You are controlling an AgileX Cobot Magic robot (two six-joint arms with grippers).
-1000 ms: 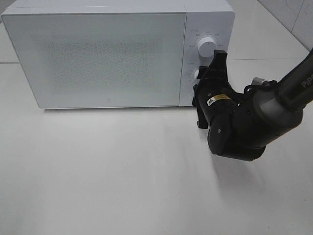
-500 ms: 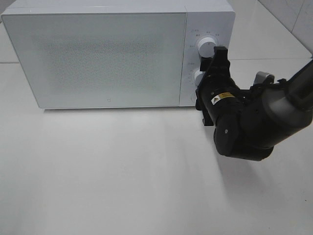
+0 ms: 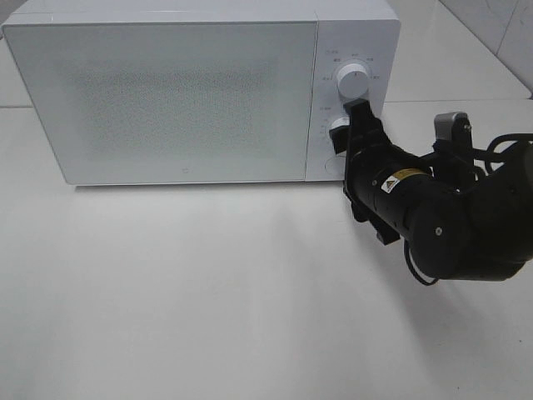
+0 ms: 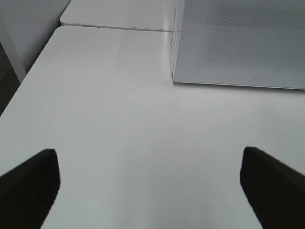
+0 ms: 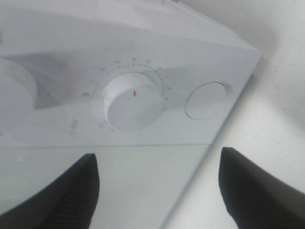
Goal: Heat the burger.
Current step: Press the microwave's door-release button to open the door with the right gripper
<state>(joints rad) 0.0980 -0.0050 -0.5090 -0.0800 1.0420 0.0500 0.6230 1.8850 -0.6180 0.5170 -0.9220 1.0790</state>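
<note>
From the high camera, a white microwave (image 3: 166,92) is sitting at the back of a pale table (image 3: 208,292) with its frosted door closed. The right gripper (image 3: 360,117) is reaching toward the control panel, and its dark tip is hanging just beside the lower dial (image 3: 339,133), under the upper dial (image 3: 352,82); contact cannot be told from here. The burger is showing nowhere in this view, and the frosted door is giving no look at what is inside. In the left wrist view, the left gripper (image 4: 147,188) is hovering over bare table (image 4: 119,119) with its two dark fingers (image 4: 28,183) spread wide and nothing between them, while a corner of the microwave (image 4: 238,43) is lying ahead of it, well apart. In the right wrist view, the right gripper (image 5: 157,191) is facing the control panel with its fingers (image 5: 66,191) standing wide apart and holding nothing; the lower dial (image 5: 131,102), marked with a small red line, is sitting ahead of the gap, clear of both fingers, with a round button (image 5: 208,100) just beside it.
</note>
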